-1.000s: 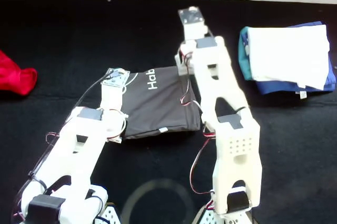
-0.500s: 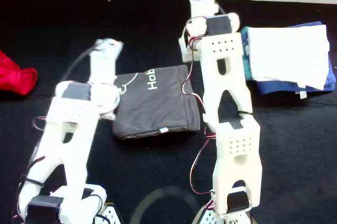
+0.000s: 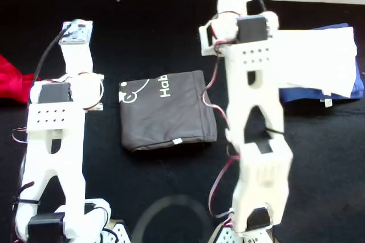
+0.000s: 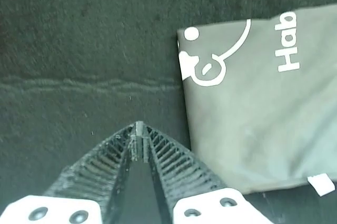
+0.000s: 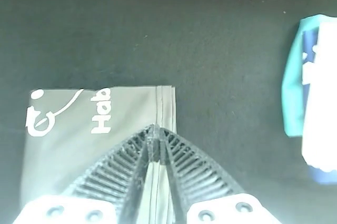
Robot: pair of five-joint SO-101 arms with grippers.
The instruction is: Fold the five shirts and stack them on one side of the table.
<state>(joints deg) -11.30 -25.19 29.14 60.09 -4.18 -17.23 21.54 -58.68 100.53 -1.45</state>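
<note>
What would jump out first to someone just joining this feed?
A folded grey shirt lies flat at the centre of the black table. A stack topped by a white shirt sits on the right side, and a crumpled red shirt lies at the far left edge. Both hands are shut and empty: the left hand beside the grey shirt, the right hand over its edge.

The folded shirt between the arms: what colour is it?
Dark grey shirt with white print; the left wrist view shows it best.
</note>
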